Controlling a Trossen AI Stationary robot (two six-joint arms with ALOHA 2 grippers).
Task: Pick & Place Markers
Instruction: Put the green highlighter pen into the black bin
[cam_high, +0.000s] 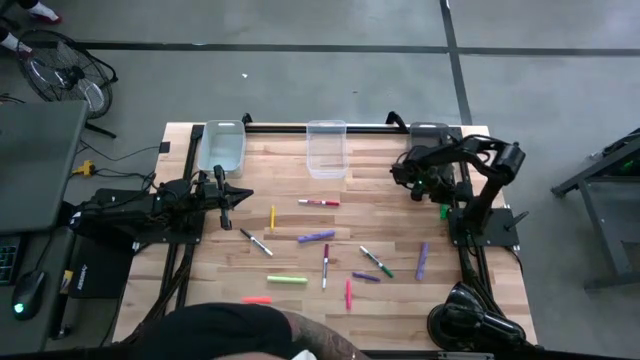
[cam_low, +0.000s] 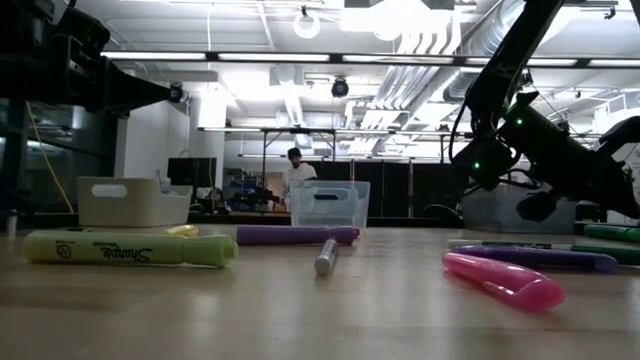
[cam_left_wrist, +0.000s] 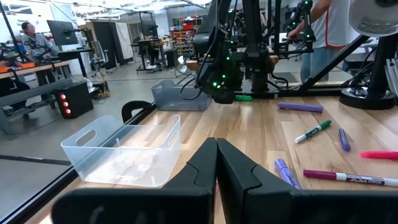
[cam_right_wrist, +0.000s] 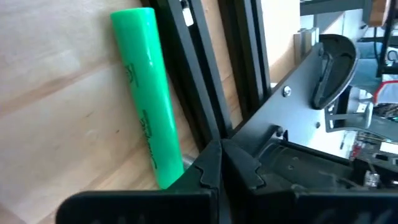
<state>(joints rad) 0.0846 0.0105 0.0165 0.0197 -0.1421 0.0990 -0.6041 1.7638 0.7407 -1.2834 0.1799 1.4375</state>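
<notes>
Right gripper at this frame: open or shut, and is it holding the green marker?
Shut. The right gripper's fingertips meet, and the green marker lies on the table beside them, apparently not between them.

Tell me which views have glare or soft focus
Low view: ceiling lights blow out bright, and the near pink marker looks soft. Left wrist view: glare on the table beside the clear bin. Right wrist view: the green marker is sharp.

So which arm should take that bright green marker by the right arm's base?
Right. Its gripper, shut, is right at the green marker; the left gripper, also shut, sits across the table, so probably the right.
</notes>
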